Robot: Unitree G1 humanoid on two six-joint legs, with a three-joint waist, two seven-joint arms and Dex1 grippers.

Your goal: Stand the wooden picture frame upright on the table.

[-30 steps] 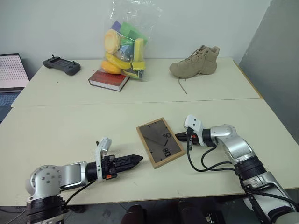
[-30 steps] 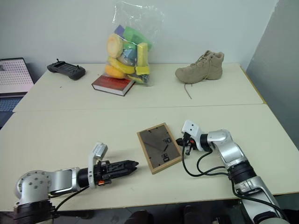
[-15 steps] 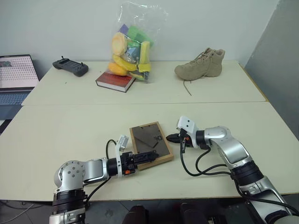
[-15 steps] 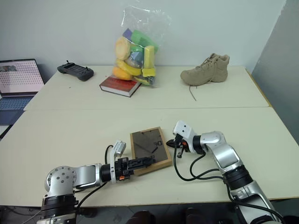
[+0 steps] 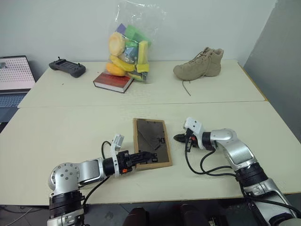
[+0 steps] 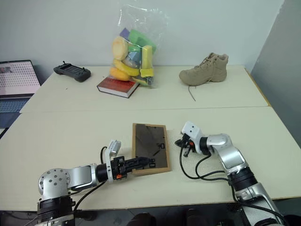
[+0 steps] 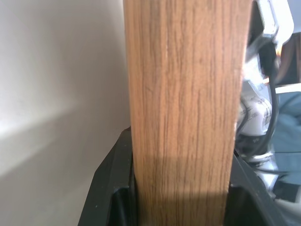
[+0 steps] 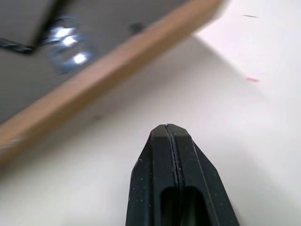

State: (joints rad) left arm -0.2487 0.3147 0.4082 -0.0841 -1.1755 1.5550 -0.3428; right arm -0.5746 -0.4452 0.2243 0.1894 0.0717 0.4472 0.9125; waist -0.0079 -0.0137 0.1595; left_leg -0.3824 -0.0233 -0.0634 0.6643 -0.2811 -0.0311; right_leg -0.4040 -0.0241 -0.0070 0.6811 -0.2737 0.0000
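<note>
I see the near half of the counter (image 5: pixel 56 132) bare apart from the wooden picture frame (image 5: pixel 151 141) lying flat at its middle. My left tool (image 5: pixel 143 157) clamps the frame's near edge from 7 o'clock, blocking that side; my right tool (image 5: pixel 178 138), fingers pressed together, sits just off the frame's 3 o'clock edge with a narrow gap between. From 9 through 12 o'clock the frame is open to approach. Far off at 12 o'clock, beyond the seam, stand a book (image 5: pixel 111 81), a toy bag (image 5: pixel 128 47), a boot (image 5: pixel 197 63) and a controller (image 5: pixel 67 68).
</note>
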